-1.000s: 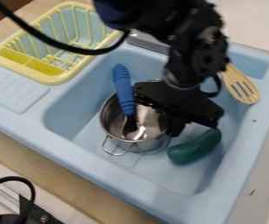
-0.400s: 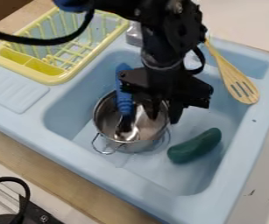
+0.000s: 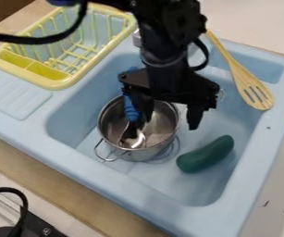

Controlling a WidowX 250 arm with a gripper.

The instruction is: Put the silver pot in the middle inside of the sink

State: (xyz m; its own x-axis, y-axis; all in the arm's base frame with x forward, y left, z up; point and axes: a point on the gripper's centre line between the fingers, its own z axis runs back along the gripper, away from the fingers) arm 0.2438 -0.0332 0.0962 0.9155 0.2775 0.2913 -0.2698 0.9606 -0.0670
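My gripper (image 3: pixel 170 115) hangs over the right part of the silver pot (image 3: pixel 148 153), open, with one finger above the pot's inside and the other beyond its right rim. The pot is upright on the floor of the light blue sink (image 3: pixel 169 183), left of the basin's middle, with its wire handle at the front left. A spoon (image 3: pixel 131 111) with a blue handle leans in it, its metal head down inside and its upper handle partly behind the gripper.
A green vegetable-shaped toy (image 3: pixel 206 155) lies in the basin right of the pot. The slotted wooden spatula (image 3: pixel 250 87) rests on the sink's back right. A yellow dish rack (image 3: pixel 60 78) stands at the upper left.
The gripper has moved left, and its fingers have spread apart around the pot's right rim. Since the earliest frame, the pot and the spoon in it have shifted slightly left.
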